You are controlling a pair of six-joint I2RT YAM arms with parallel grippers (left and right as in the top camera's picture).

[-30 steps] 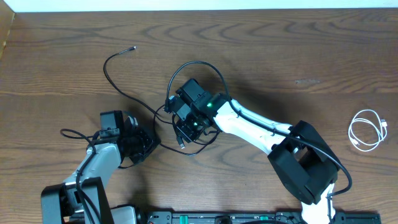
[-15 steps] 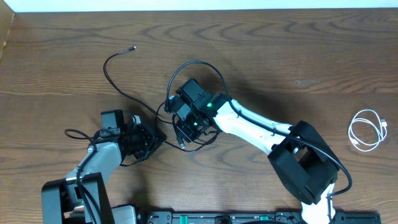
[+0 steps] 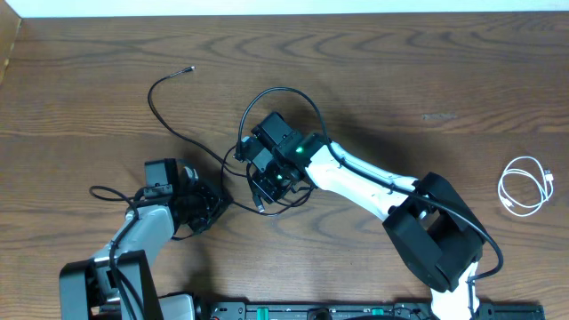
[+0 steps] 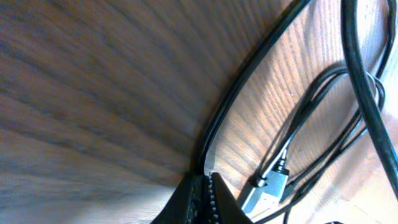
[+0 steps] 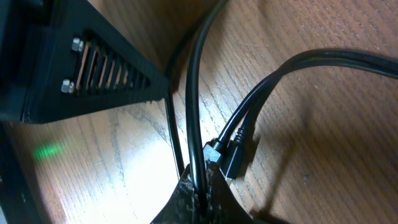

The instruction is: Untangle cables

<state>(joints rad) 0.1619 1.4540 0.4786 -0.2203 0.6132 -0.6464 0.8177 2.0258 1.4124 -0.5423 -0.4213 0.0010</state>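
- The thin black cables (image 3: 283, 88) lie knotted left of centre on the brown wooden tabletop (image 3: 427, 71). One loose end trails off toward the far left.
- Your left gripper (image 3: 216, 204) is pinched closed on one black strand at the near-left edge of the knot. The left wrist view shows the strand running out from between the fingertips (image 4: 194, 194).
- Your right gripper (image 3: 260, 197) is likewise clamped on a strand, just beside two small black plug ends (image 5: 230, 155).
- With one grip on each side of the knot, the arms look set to pull apart and draw the crossing open.
- The short white coiled cable (image 3: 503, 191) sits well apart at the far right, seemingly already freed.
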